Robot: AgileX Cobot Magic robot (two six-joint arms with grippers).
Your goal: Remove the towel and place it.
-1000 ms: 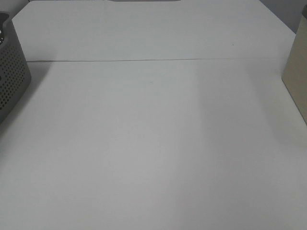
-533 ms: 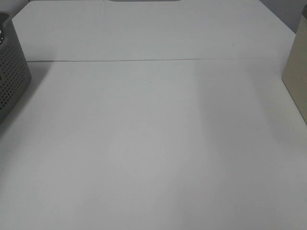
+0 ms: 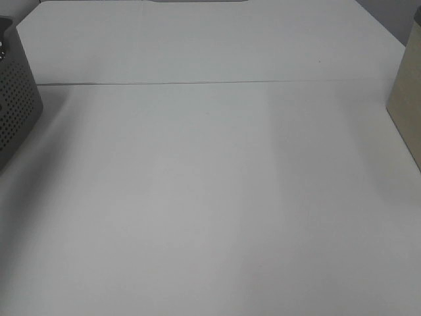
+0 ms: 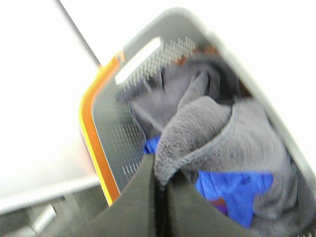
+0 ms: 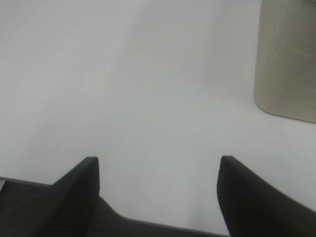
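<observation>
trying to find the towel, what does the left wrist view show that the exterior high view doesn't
Only the left wrist view: the inside of the basket, where the towel lies bunched over a blue cloth, and the left hand shut on a fold of the towel.
Only the exterior high view: the wide spread of the table and a beige box at the right edge.
Both: the grey perforated basket, seen from outside in the high view, and the white table with its seam.
</observation>
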